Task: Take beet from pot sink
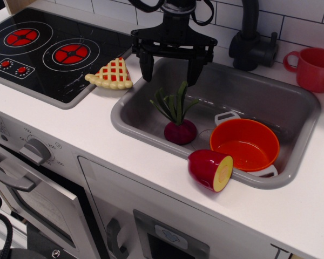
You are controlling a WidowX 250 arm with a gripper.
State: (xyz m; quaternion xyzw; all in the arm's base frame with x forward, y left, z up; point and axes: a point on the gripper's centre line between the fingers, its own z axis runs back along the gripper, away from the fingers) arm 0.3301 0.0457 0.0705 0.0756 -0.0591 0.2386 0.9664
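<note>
We log the gripper (169, 73) above the sink (130, 133), its fingers (147, 69) spread wide and empty. The beet (180, 131) stands upright on the sink floor at about 6 o'clock from the gripper, leaves up, apart from both fingers. The pot (244, 144) sits at 3 o'clock of the beet, near but not touching, and looks empty. A halved red fruit (209, 169) rests on the sink's front rim. On the bench (97, 141), a pie slice (112, 74) lies at 9 o'clock of the gripper
</note>
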